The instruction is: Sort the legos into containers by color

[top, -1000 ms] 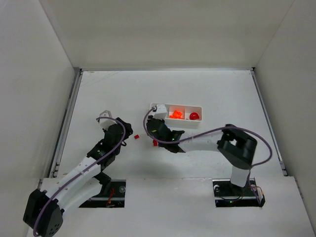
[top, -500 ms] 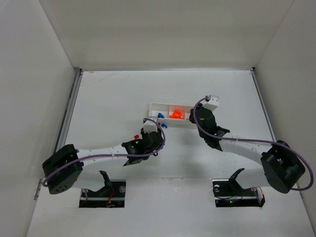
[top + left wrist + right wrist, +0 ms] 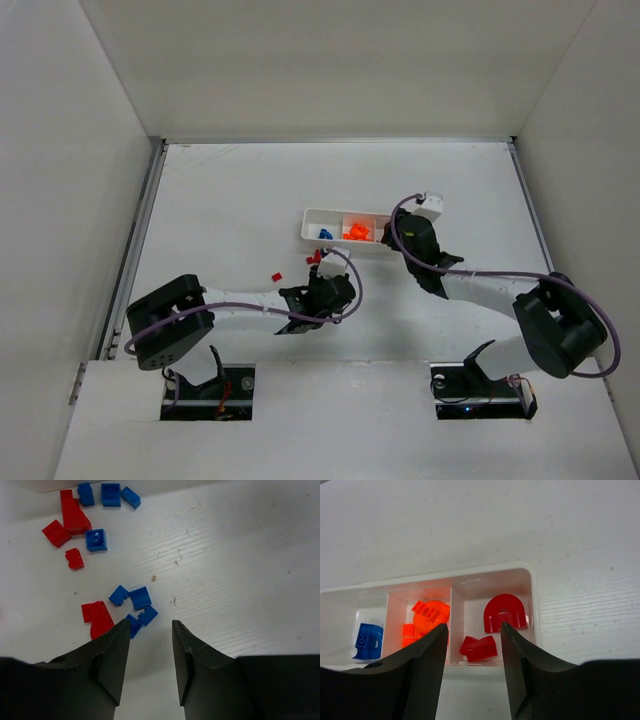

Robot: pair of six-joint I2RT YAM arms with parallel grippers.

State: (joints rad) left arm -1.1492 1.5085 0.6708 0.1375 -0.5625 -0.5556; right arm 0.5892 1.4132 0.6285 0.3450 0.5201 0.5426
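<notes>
The containers are one white tray with three compartments. Its left one holds a blue lego, the middle one orange legos, and the right one a red arch and a small red brick. My right gripper hangs open and holds nothing, just above the near wall of the red compartment. Loose blue legos and red legos lie on the table. My left gripper is open over bare table, its left fingertip beside a blue piece.
More loose pieces lie farther out in the left wrist view: blue bricks and red ones near the tray's edge. One red piece lies apart, left of the left gripper. White walls surround the table.
My right arm swung from the loose legos to the tray's right end and its jaws opened. My left arm swept in from the left to the loose legos.
</notes>
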